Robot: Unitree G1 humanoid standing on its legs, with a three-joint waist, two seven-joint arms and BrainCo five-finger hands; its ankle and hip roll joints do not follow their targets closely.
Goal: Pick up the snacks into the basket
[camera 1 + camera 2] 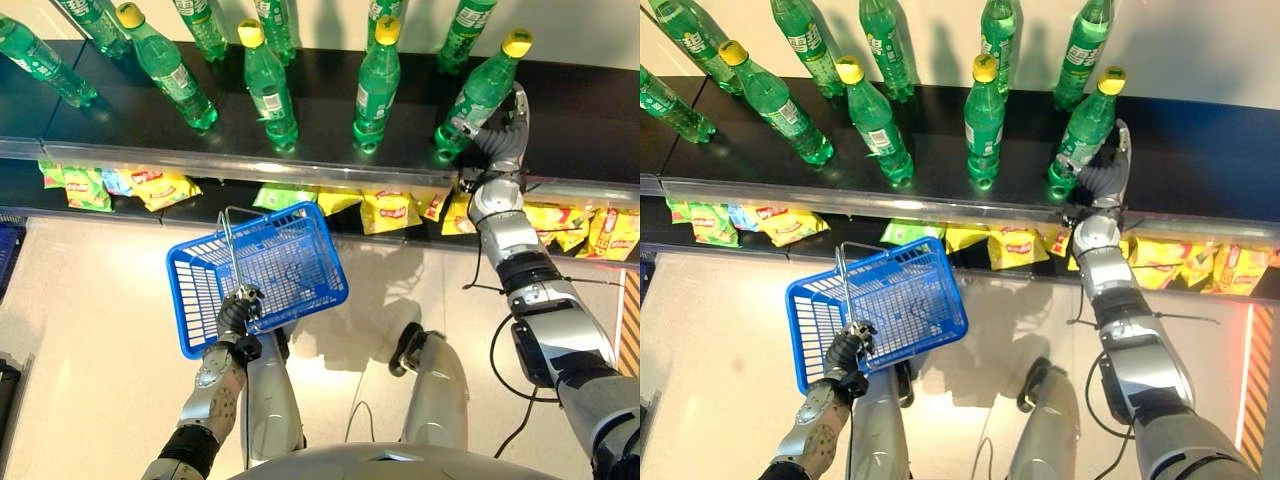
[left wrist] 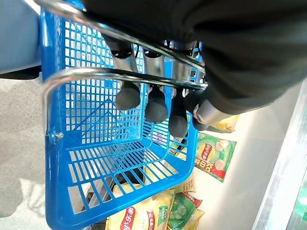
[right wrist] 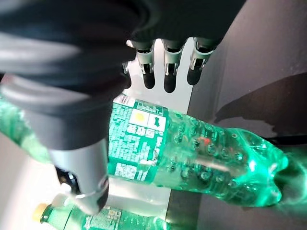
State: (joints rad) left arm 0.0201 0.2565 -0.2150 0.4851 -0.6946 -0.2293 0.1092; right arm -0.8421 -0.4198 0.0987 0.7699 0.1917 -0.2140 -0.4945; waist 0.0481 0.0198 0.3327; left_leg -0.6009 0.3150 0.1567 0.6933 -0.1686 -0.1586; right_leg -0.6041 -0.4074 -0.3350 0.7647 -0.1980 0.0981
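Note:
My left hand (image 1: 238, 312) is shut on the metal handle (image 2: 96, 74) of a blue mesh basket (image 1: 200, 290), which hangs tilted in front of the shelves with nothing in it. Yellow snack bags (image 1: 390, 210) and green snack bags (image 1: 85, 188) lie in a row on the low shelf under the dark top shelf. More of these bags (image 2: 213, 155) appear past the basket in the left wrist view. My right hand (image 1: 505, 135) is raised to the top shelf, open, its fingers (image 3: 165, 72) straight on one side of a green bottle (image 3: 192, 153) and its thumb on the other.
Several green bottles with yellow or green caps (image 1: 375, 85) stand along the dark top shelf (image 1: 590, 120), whose metal front edge overhangs the snack row. A dark blue basket (image 1: 8, 255) sits at the far left. Pale floor lies below.

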